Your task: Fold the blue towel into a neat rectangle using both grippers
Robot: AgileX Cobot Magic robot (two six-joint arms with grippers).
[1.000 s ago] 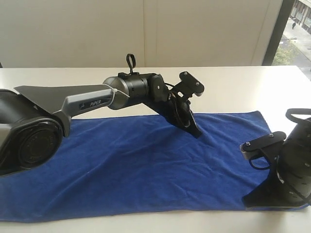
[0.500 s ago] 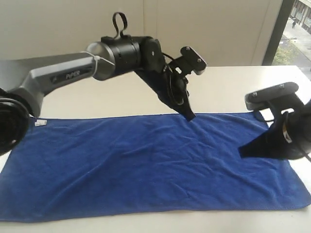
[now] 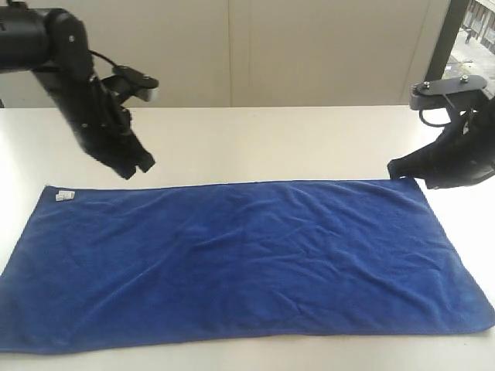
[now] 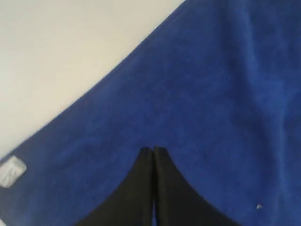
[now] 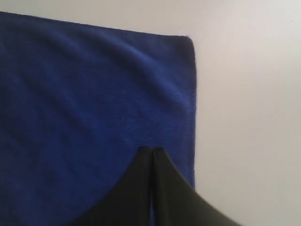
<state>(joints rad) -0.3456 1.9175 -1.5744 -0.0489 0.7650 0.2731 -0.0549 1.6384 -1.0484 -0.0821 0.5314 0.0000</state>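
Note:
The blue towel point(image 3: 240, 259) lies spread flat and unfolded across the table, its small white tag point(image 3: 63, 195) at the far left corner. Above that far left end my left gripper point(image 3: 139, 167) hangs shut and empty; the left wrist view has its jaws point(image 4: 153, 149) pressed together over the towel point(image 4: 202, 99), with the tag point(image 4: 10, 171) off to one side. My right gripper point(image 3: 396, 168) is shut and empty too, hovering just off the far right corner; in its wrist view the closed tips point(image 5: 151, 150) sit over the towel point(image 5: 84, 103) near its side edge.
The white table point(image 3: 271, 139) extends behind the towel and past both ends. A pale wall runs along the back, and a window point(image 3: 472, 39) stands at the far right. A narrow strip of table shows at the front edge.
Both arms have risen and moved: the left from the middle of the far edge to the far left, the right from the near right corner up to the far right corner.

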